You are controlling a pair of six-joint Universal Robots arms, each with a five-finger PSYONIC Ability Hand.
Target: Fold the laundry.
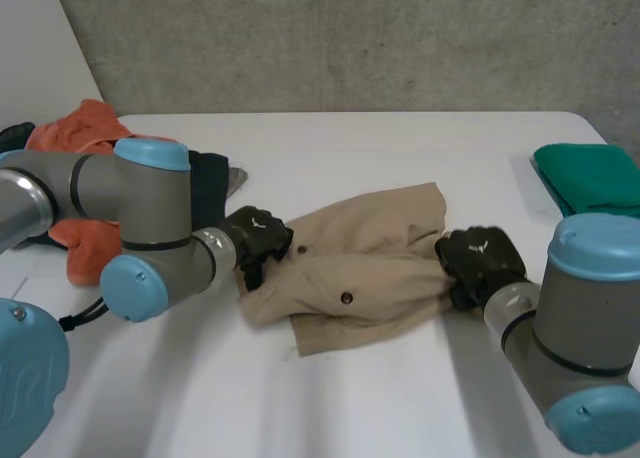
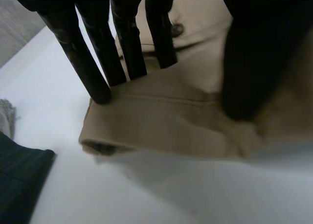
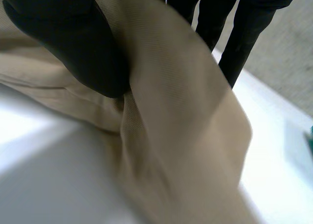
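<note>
The beige garment (image 1: 360,268) lay rumpled mid-table. The right hand (image 1: 478,263) pinched a raised fold at its right edge between thumb and fingers. The left hand (image 1: 255,240) only pressed straight fingers (image 2: 93,72) and thumb onto the left edge, so a pull from the right could probably have dragged the cloth free and skewed the fold. On the white table (image 1: 400,148) an orange cloth (image 1: 85,128) and a dark cloth (image 1: 210,183) lay beyond the left arm, with a folded green cloth (image 1: 590,176) far right and a grey concrete wall (image 1: 350,38) behind.
</note>
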